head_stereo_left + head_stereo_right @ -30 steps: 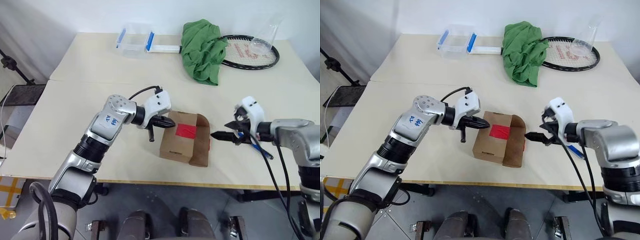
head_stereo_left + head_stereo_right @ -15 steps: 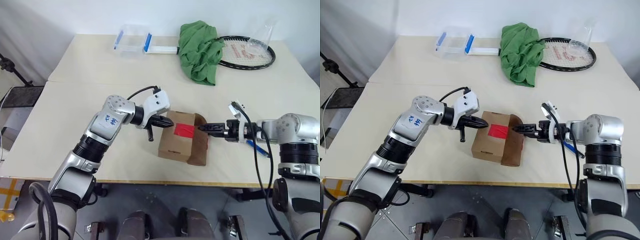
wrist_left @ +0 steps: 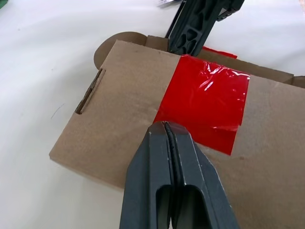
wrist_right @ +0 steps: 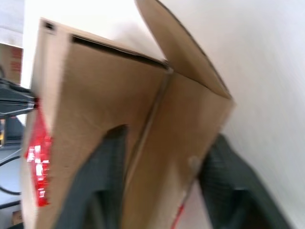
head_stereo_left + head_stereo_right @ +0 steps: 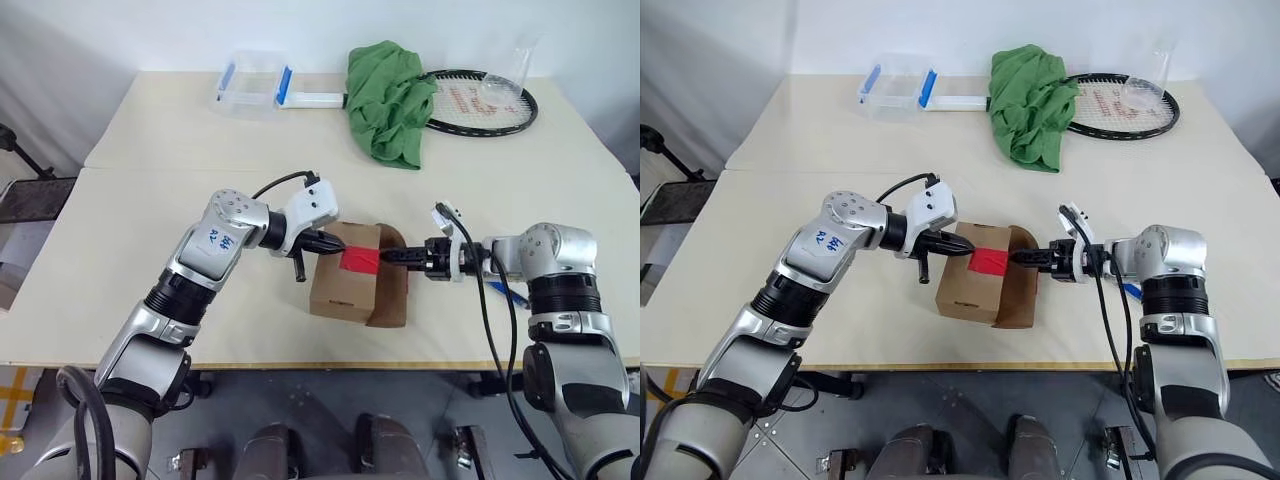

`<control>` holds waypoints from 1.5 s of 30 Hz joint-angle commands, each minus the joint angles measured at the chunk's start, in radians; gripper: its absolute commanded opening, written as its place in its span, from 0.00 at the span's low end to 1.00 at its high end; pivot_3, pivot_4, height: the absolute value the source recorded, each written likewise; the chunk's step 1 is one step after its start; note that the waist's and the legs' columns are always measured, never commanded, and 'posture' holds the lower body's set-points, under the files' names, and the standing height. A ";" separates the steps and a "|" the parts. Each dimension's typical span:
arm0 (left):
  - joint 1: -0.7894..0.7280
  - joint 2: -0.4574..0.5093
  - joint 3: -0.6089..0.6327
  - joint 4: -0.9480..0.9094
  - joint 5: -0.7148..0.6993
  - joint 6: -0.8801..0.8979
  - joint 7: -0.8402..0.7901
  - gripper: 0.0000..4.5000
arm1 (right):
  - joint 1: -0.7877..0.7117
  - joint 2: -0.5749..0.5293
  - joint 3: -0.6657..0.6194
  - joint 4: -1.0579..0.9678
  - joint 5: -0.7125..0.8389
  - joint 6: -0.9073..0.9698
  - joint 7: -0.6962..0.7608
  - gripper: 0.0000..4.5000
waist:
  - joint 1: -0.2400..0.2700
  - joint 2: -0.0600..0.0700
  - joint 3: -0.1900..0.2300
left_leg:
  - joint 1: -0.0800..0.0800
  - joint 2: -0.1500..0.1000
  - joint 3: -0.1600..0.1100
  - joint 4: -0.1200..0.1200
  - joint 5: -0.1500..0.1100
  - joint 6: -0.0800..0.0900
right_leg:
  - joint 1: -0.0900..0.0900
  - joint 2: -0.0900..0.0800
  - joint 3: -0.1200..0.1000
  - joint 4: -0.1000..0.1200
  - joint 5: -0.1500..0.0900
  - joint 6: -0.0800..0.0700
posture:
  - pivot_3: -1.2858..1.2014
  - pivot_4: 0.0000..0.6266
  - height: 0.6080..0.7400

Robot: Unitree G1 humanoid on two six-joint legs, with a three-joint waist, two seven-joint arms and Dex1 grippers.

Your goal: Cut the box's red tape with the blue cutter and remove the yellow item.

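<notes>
Now, box point(image 5: 345, 285) near the front edge of the bench point(image 5: 150, 200), red tape point(image 5: 360, 260) across its top, side flap point(image 5: 392, 290) swung open on its right. Left hand point(image 5: 325, 243) clenched empty, tips on the lid just left of the tape. Right hand point(image 5: 400, 256) at the box's open right side (cardboard between its jaws, grip on it impossible to tell). Blue cutter point(image 5: 508, 291) lying right of the box, past that hand. Probably light, thin-walled, easily dented, quick to slide: best steadied from above or taken by the stiff corner walls, not the floppy flap.
</notes>
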 commanded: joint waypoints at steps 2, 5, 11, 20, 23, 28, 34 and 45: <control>0.028 0.018 -0.007 -0.016 0.015 0.006 -0.001 0.00 | -0.017 -0.004 -0.084 -0.148 0.009 0.109 -0.108 0.05 | 0.003 0.000 0.000 | 0.000 0.000 0.000 0.000 0.000 0.000 | 0.000 0.000 0.000 0.000 0.000 0.000 | 0.52 0.24 1.00; 0.034 0.020 -0.005 -0.021 0.014 0.005 0.000 0.00 | -0.026 -0.005 -0.108 -0.235 0.032 0.166 -0.161 0.00 | 0.012 0.000 0.000 | -0.001 0.000 0.000 0.000 0.000 0.000 | 0.000 0.000 0.000 0.000 0.000 0.000 | 0.52 0.24 1.00; 0.051 0.006 0.012 -0.034 0.012 -0.001 0.023 0.00 | -0.068 -0.077 -0.059 -0.369 0.251 0.171 -0.352 0.00 | 0.015 0.001 0.001 | -0.002 -0.001 -0.001 0.001 0.000 0.000 | -0.001 -0.001 0.000 0.000 0.000 0.000 | 0.52 0.24 1.00; 0.074 -0.006 0.055 -0.055 0.014 -0.018 0.076 0.00 | -0.275 -0.237 0.109 -0.316 0.780 0.171 -0.840 0.00 | 0.014 0.003 0.002 | -0.003 -0.001 -0.001 0.001 0.000 0.000 | -0.002 -0.001 -0.001 -0.001 0.000 0.000 | 0.52 0.24 1.00; 0.072 -0.004 0.070 -0.047 0.016 -0.025 0.093 0.00 | -0.328 -0.242 0.154 -0.268 0.922 0.171 -1.025 0.00 | 0.014 0.003 0.002 | -0.006 -0.001 -0.001 0.001 0.000 0.000 | -0.004 -0.001 -0.001 -0.001 0.000 0.000 | 0.52 0.24 1.00; 0.049 0.014 0.162 -0.047 -0.050 -0.001 0.089 0.00 | -0.367 -0.193 0.184 -0.240 1.068 0.171 -1.274 0.00 | 0.013 0.002 0.002 | -0.009 0.000 0.000 0.001 0.000 0.000 | -0.010 -0.001 0.000 0.001 0.000 0.000 | 0.52 0.24 1.00; -0.015 0.030 0.318 -0.042 -0.227 0.119 0.027 0.00 | -0.382 -0.175 0.253 -0.249 1.113 0.162 -1.422 0.00 | 0.012 0.003 0.002 | -0.016 0.000 0.000 0.002 0.000 0.000 | -0.016 -0.001 -0.001 0.001 0.000 0.000 | 0.52 0.24 1.00; -0.041 0.007 0.127 0.002 -0.158 -0.012 -0.071 0.00 | -0.383 -0.212 0.352 -0.258 1.296 0.073 -1.559 0.00 | 0.014 0.002 0.002 | -0.018 -0.001 -0.002 0.002 0.000 0.000 | -0.016 -0.001 -0.002 0.000 0.000 0.000 | 0.52 0.24 1.00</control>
